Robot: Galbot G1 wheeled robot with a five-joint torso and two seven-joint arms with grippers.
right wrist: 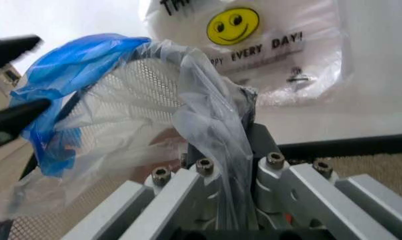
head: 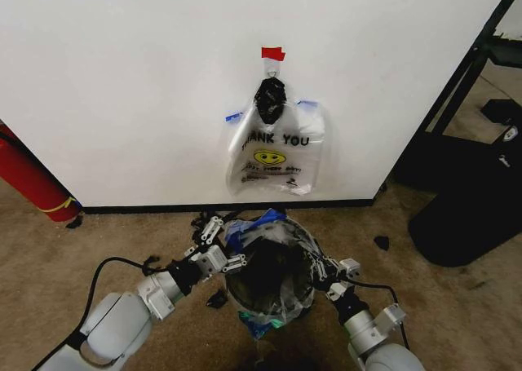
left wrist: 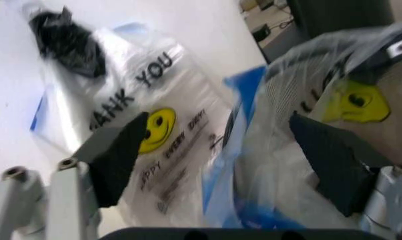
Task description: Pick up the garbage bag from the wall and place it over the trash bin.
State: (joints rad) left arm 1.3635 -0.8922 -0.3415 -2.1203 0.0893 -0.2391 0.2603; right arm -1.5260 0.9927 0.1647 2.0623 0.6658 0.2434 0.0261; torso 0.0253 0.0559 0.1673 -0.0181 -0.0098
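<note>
The garbage bag, thin see-through plastic with blue handles, is draped over the round trash bin, which is dark inside and stands on the carpet in front of the white wall. My left gripper is at the bin's left rim and open; in the left wrist view the bag's blue edge lies between its black fingers. At the bin's right rim, my right gripper is shut on a fold of the bag. The bin's mesh wall shows through the plastic.
A bunch of like bags hangs on the wall under a black knot and red tape, just behind the bin. A red cylinder leans at the left. A large black bulky object and a black frame leg stand at the right.
</note>
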